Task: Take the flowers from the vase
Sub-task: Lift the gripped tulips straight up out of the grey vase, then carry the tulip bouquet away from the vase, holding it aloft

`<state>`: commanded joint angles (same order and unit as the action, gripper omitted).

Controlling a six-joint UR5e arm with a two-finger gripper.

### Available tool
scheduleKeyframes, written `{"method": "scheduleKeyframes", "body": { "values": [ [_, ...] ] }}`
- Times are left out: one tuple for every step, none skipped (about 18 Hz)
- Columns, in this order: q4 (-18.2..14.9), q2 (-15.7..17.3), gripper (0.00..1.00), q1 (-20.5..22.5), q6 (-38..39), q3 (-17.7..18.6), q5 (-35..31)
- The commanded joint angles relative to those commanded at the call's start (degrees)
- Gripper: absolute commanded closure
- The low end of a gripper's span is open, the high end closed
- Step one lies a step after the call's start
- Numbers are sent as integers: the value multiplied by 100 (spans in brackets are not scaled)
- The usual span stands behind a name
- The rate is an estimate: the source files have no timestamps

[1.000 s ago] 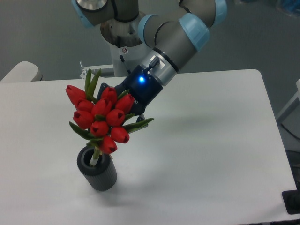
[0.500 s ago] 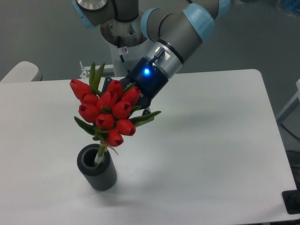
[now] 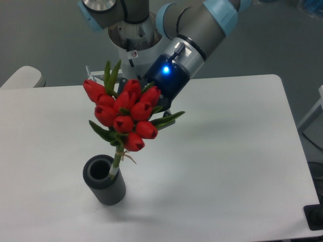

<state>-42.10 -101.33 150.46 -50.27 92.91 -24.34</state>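
Observation:
The flowers, a tight bunch of red tulip buds with green leaves, hang tilted above the vase. Only the tip of their pale-green stems is still level with the vase's rim. The vase is a short dark grey ribbed cylinder standing upright on the white table. My gripper is behind the bunch, shut on it from the right; its fingers are mostly hidden by the buds. A blue light glows on the gripper's body.
The white table stretches right and forward of the vase. The robot's base stands at the table's back edge. A pale rounded object sits at the far left, off the table.
The gripper has lifted the flowers up and to the right. The stems have risen almost out of the vase. The vase has not moved.

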Motion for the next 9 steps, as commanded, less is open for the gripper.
{"method": "scheduleKeyframes", "body": {
  "values": [
    [0, -61, 64, 53, -18, -53, 0],
    [-9, -166, 64, 97, -9, -184, -26],
    [-9, -263, 64, 123, 0, -298, -61],
    [-9, -360, 64, 124, -26, -369, -79],
    [-17, -448, 64, 141, -18, -422, -97],
    [-17, -544, 64, 167, -35, -492, -158],
    [-17, -632, 64, 255, -35, -536, -263],
    [-17, -720, 64, 308, -44, -580, -351],
    [-9, -817, 64, 317, -53, -650, -386]
  ]
}}
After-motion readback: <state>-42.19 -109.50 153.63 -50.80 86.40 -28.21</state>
